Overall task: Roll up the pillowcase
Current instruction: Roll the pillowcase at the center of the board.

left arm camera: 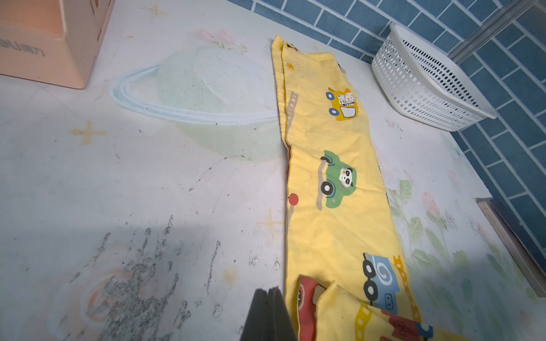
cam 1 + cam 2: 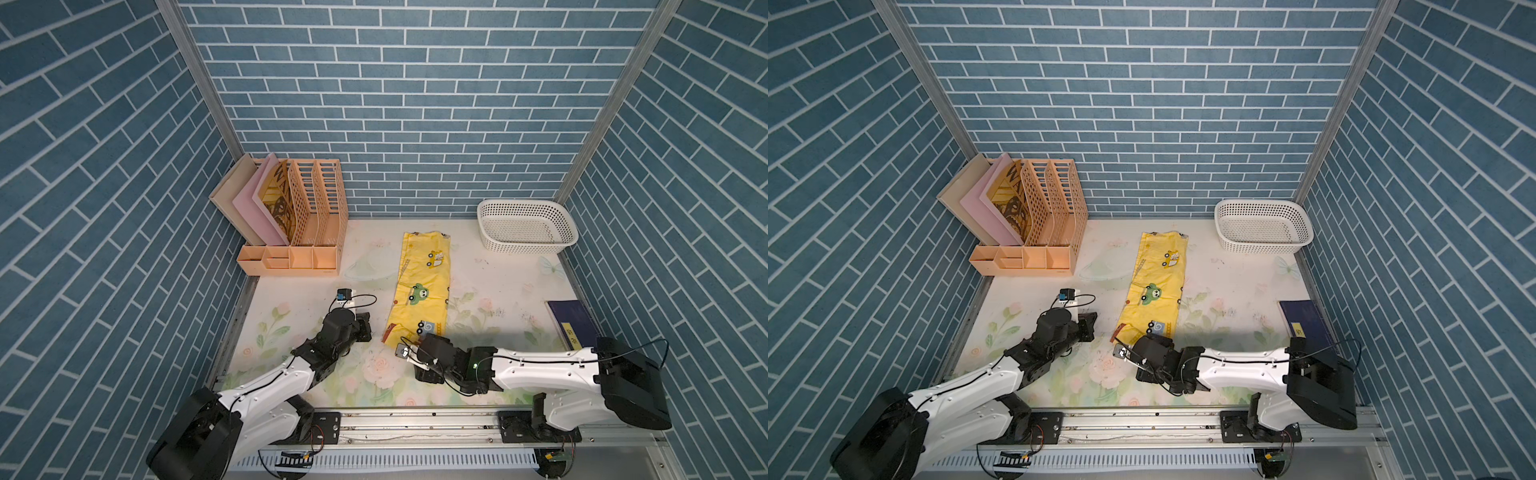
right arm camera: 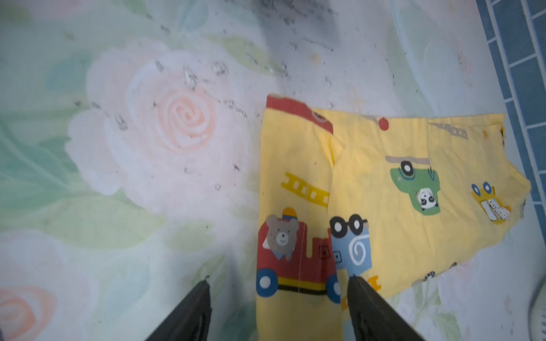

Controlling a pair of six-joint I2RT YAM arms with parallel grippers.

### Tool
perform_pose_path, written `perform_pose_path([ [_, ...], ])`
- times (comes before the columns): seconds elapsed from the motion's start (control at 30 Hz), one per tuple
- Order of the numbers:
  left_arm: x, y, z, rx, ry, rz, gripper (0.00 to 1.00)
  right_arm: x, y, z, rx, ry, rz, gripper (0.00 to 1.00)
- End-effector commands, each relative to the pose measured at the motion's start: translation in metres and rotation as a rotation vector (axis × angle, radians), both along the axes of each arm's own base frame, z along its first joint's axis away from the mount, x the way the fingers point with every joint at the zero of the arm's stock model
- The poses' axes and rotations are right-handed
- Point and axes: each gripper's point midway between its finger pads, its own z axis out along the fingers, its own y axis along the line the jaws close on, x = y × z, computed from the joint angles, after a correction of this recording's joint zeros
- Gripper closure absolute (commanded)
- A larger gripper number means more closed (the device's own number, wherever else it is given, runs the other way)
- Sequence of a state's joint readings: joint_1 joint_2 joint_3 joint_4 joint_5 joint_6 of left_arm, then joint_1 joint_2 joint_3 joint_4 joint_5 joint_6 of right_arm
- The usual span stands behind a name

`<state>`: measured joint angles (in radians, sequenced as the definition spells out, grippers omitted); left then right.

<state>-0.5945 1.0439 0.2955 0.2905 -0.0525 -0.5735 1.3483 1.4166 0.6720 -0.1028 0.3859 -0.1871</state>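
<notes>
While the pillowcase point(image 2: 422, 286) lies as a long folded strip on the desk point(image 2: 299, 307), its near end is turned over once. The right gripper point(image 3: 279, 279) is released, jaws apart over that end. The left gripper point(image 1: 267, 290) is clenched empty, just beside the strip's edge.

2 top views look steeply down; 2 wrist cameras sit low, close (sharing the pillowcase point(image 1: 334, 189)).

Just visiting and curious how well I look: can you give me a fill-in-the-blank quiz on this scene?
The pillowcase is mostly ____ in colour. In its green car rides a ____. The right claw is ____ at the pillowcase's near end. The left claw is ____ beside it.
Missing: yellow; panda; open; shut.
</notes>
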Motion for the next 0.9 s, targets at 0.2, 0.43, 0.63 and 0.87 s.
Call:
perform_pose_path([
  [0.2, -0.001, 0.007, -0.009, -0.018, 0.029, 0.034, 1.00, 0.006, 0.014, -0.027, -0.054, -0.096, -0.056, 0.39],
  [0.43, -0.003, 0.011, -0.008, -0.019, 0.032, 0.050, 1.00, 0.018, 0.010, -0.060, -0.224, -0.076, -0.097, 0.69],
  [0.63, -0.003, 0.015, -0.004, -0.012, 0.019, 0.064, 1.00, 0.023, 0.007, -0.065, -0.207, 0.073, -0.125, 1.00],
  [0.87, -0.004, 0.014, -0.002, 0.007, 0.017, 0.043, 1.00, -0.058, 0.029, -0.016, -0.016, 0.641, 0.226, 1.00],
])
